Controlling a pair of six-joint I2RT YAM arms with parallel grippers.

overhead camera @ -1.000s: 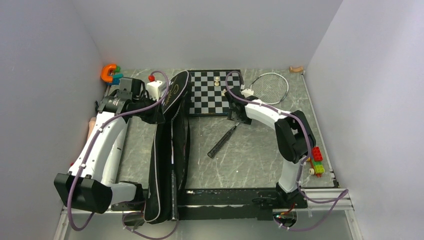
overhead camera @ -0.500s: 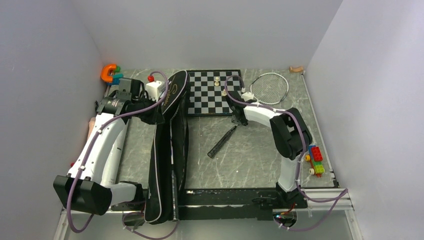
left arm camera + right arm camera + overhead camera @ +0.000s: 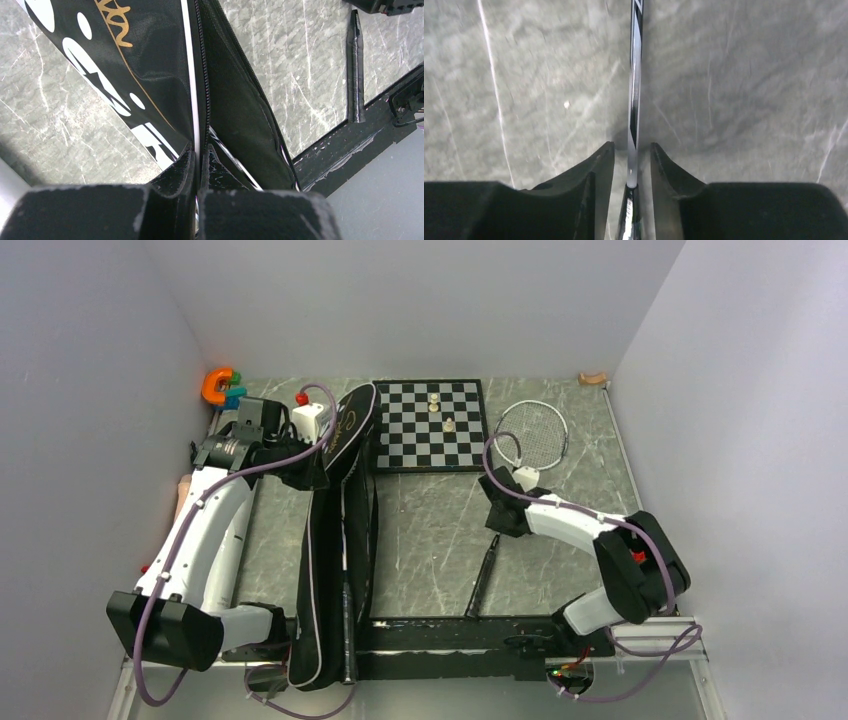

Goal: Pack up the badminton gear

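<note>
The black racket-shaped bag (image 3: pixel 338 530) lies lengthwise left of centre, its mouth held apart. My left gripper (image 3: pixel 318 466) is shut on the bag's upper edge (image 3: pixel 196 100); the zip and white piping run between its fingers (image 3: pixel 199 150). A silver racket frame (image 3: pixel 240 165) shows inside the bag. A second racket lies right of centre, its silver head (image 3: pixel 533 433) far and its black handle (image 3: pixel 483 576) near. My right gripper (image 3: pixel 498 517) is partly open around that racket where the shaft (image 3: pixel 635 90) meets the handle, fingers (image 3: pixel 631 150) on either side.
A black-and-white chessboard (image 3: pixel 410 440) with two small pieces lies at the back, close to the racket head. An orange and green toy (image 3: pixel 220 387) sits far left, a beige rod (image 3: pixel 593 377) far right. A black frame (image 3: pixel 450 632) edges the near side.
My right gripper pulled the racket nearer and to the right; the handle swung from a diagonal to almost straight toward the near edge. The left arm held still.
</note>
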